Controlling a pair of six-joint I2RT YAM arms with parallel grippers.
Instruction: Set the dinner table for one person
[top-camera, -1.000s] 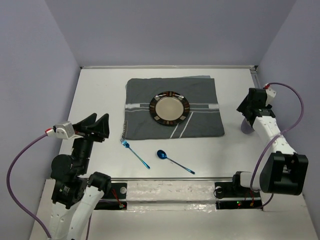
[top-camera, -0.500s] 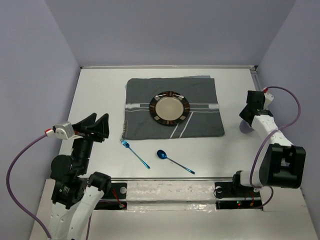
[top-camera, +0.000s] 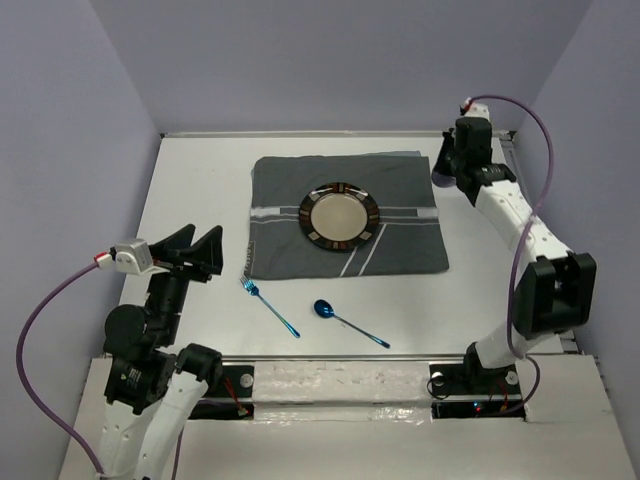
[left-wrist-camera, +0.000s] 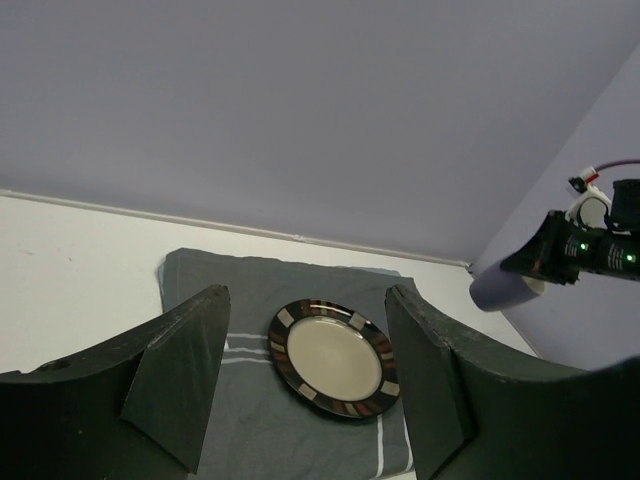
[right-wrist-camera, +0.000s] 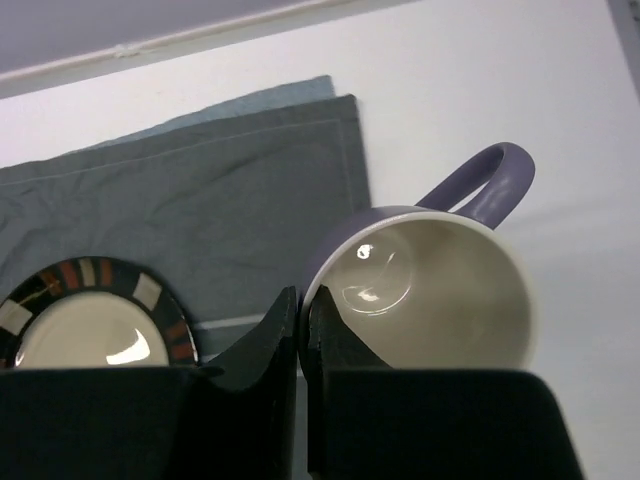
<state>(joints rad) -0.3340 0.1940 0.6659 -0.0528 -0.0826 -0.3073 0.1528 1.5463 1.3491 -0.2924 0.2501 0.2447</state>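
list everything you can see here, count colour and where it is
dinner table: 1, white, under everything
placemat: 1, dark grey with pale stripes, far middle of the table
plate: 1, cream with dark patterned rim, on the placemat
fork: 1, blue, on the table off the placemat's near left corner
spoon: 1, blue, on the table right of the fork
mug: 1, purple, white inside, held at the placemat's far right corner
left gripper: 1, black, open, holding nothing
right gripper: 1, black, shut on the mug's rim
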